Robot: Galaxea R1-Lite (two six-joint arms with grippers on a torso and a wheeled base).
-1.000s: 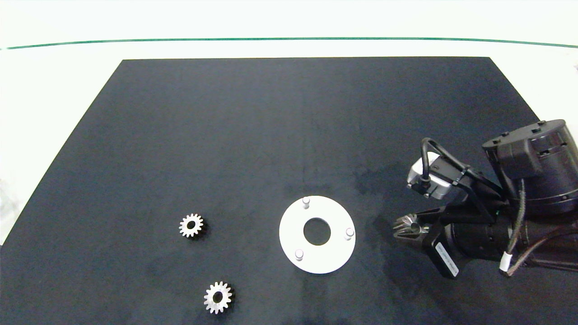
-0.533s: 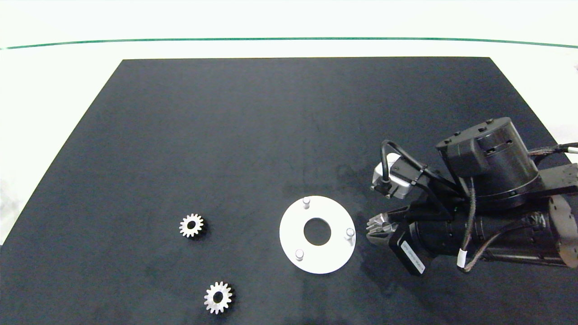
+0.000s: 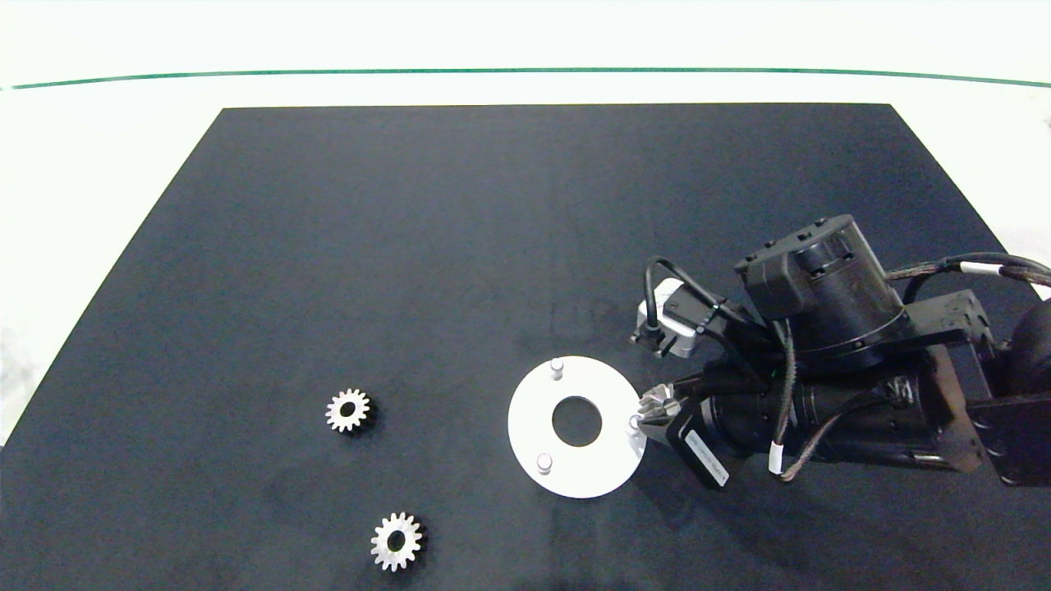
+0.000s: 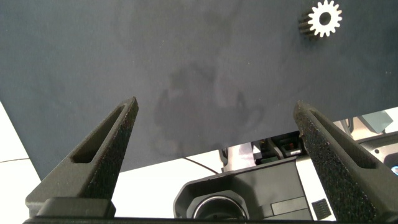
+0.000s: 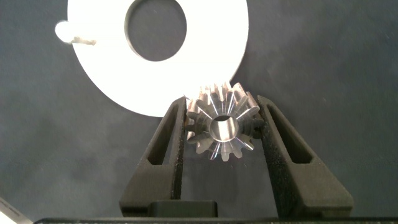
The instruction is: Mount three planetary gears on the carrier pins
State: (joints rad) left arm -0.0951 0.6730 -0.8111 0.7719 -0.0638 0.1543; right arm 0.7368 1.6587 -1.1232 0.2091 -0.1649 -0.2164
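1. Head view: the right gripper (image 3: 653,408) reaches in from the right and holds 1 planetary gear (image 3: 654,403) at the right edge of the white disc (image 3: 575,468), just above the right-hand carrier pin (image 3: 633,423). 2 more pins (image 3: 557,367) (image 3: 543,462) stand bare. 2 gears (image 3: 348,410) (image 3: 396,540) lie flat on the black mat (image 3: 410,246), well left of the disc.
2. Left wrist view: the left gripper (image 4: 217,162) hangs over the mat's edge, fingers (image 4: 102,152) spread wide and empty; 1 gear (image 4: 323,18) lies far off.
3. Right wrist view: the fingers (image 5: 168,143) pinch the gear (image 5: 222,129) by its teeth, over the disc's (image 5: 112,74) rim.
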